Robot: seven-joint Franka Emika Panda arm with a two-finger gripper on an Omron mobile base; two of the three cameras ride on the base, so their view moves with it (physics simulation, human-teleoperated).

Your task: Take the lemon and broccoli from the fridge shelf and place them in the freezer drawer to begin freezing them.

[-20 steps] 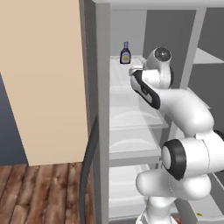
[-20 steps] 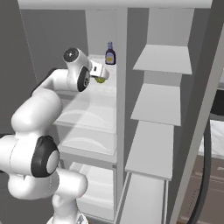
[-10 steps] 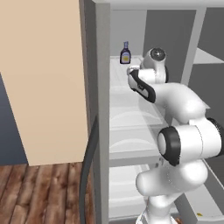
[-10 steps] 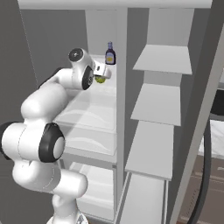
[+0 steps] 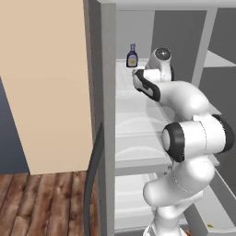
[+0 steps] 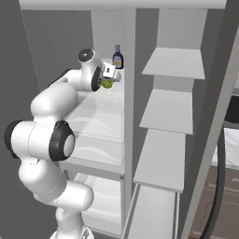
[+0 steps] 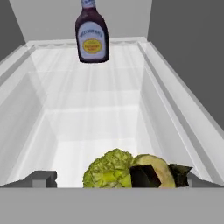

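The broccoli (image 7: 108,171) is lying on the fridge shelf (image 7: 92,109); the wide-open, empty gripper (image 7: 159,175) is being moved forward to the broccoli, which should be centred between the fingers.

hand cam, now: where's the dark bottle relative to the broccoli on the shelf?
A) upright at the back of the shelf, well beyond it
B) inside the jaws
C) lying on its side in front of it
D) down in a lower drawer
A: the bottle stands upright at the far end of the shelf, while the broccoli sits near the camera.
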